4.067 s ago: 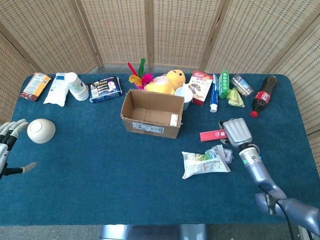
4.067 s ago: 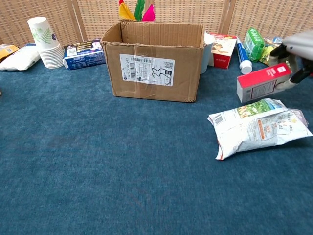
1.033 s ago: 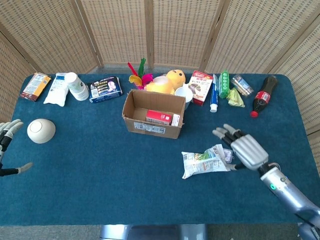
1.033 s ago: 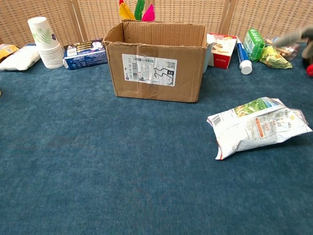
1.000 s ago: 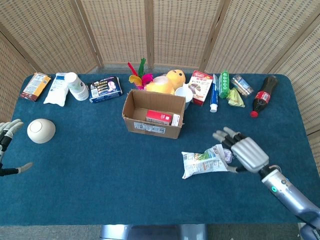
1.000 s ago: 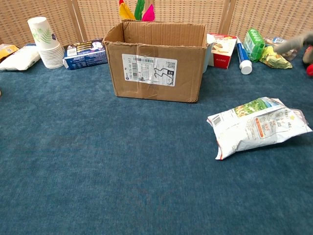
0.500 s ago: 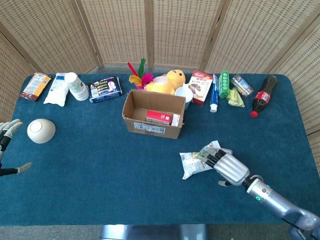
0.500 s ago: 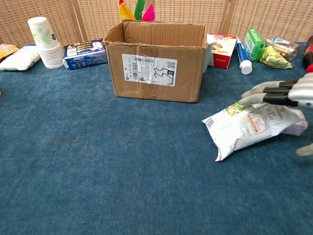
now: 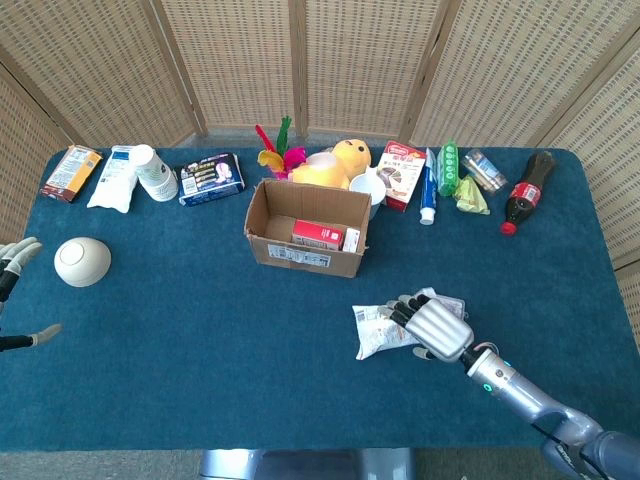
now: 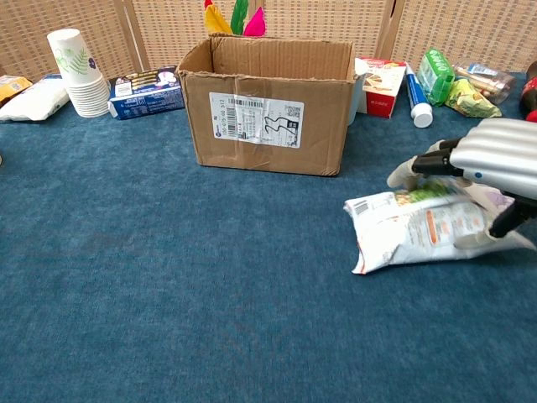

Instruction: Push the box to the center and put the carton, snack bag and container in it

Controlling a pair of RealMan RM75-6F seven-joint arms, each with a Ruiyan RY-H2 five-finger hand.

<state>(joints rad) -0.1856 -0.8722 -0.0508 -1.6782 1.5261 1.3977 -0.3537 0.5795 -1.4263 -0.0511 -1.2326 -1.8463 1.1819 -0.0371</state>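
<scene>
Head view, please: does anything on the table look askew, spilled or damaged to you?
Nothing spilled or damaged. The cardboard box sits slightly skewed to the table edge, with the red carton inside, and the snack bag is crumpled under the right hand.

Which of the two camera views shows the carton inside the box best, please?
The head view: looking down, it shows the red carton lying on the floor of the open cardboard box, toward its right side. In the chest view the box's front wall hides the carton entirely.

Head looks down; chest low, frontal
</scene>
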